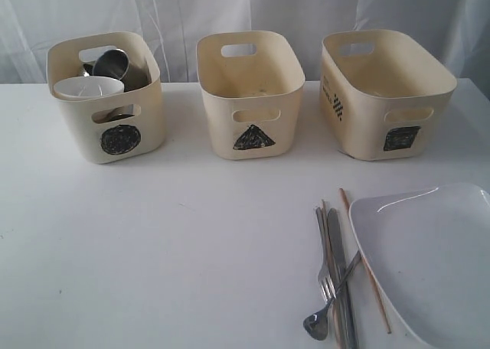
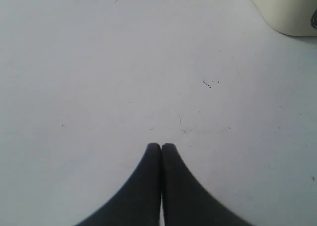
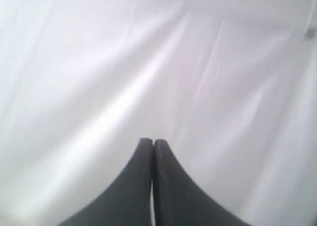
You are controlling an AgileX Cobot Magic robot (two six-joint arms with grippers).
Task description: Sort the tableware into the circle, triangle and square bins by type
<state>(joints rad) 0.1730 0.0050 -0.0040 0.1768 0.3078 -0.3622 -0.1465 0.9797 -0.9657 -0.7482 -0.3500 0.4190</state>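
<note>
Lying just beside plate (image 1: 436,265) — fork (image 1: 323,249), knife (image 1: 344,303), spoon (image 1: 315,326), chopsticks (image 1: 365,261); curtain (image 1: 176,12) behind table (image 1: 191,234).

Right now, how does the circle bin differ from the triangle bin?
The circle bin holds a steel mug and a white bowl; the triangle bin looks empty. The circle bin's front bears a black circle, the triangle bin's a black triangle. Both are cream tubs with handle slots.
</note>
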